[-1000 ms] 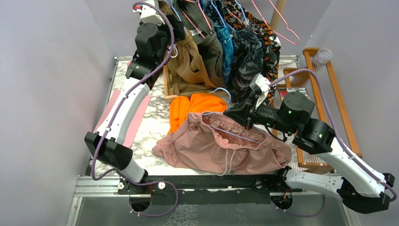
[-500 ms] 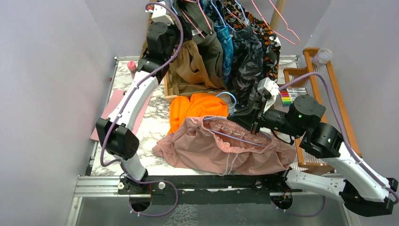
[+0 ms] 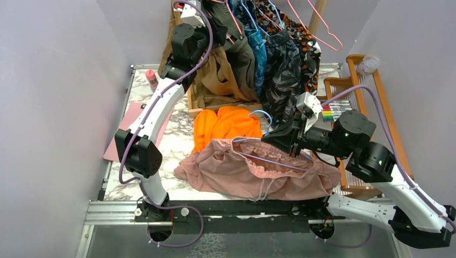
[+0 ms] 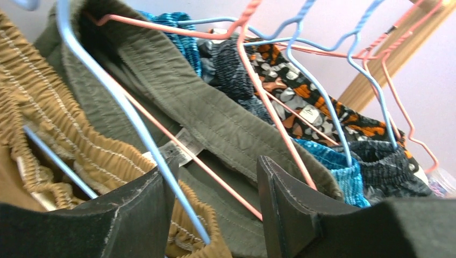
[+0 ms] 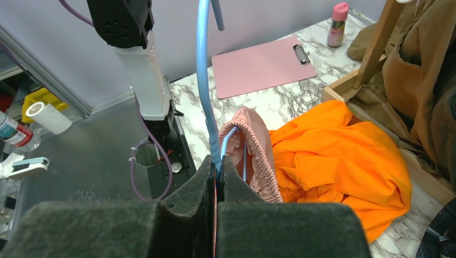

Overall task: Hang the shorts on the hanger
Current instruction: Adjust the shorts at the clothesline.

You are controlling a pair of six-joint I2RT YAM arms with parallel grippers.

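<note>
The dusty pink shorts point(image 3: 236, 173) lie heaped on the marble table near its front edge, waistband gaping upward. The light blue hanger point(image 3: 267, 159) runs through that waistband, and its hook point(image 3: 262, 114) rises behind. My right gripper point(image 3: 278, 140) is shut on the hanger's wire just above the shorts. In the right wrist view the hanger point(image 5: 202, 80) stands up from the closed right gripper point(image 5: 216, 167), with the pink waistband point(image 5: 257, 153) just beyond. My left gripper point(image 4: 218, 180) is open, high among the hung clothes. A blue wire and a pink wire pass loosely between its fingers.
Bright orange shorts point(image 3: 226, 124) lie just behind the pink ones. Brown shorts point(image 3: 215, 75) and dark patterned garments point(image 3: 282, 59) hang on a rail at the back. A pink clipboard point(image 3: 122, 131) and a pink-capped bottle point(image 3: 152, 79) sit left; a wooden rack point(image 3: 371, 91) stands right.
My left arm has swung right and further into the hung clothes. My right gripper has shifted slightly right with the hanger, tugging the pink waistband along.
</note>
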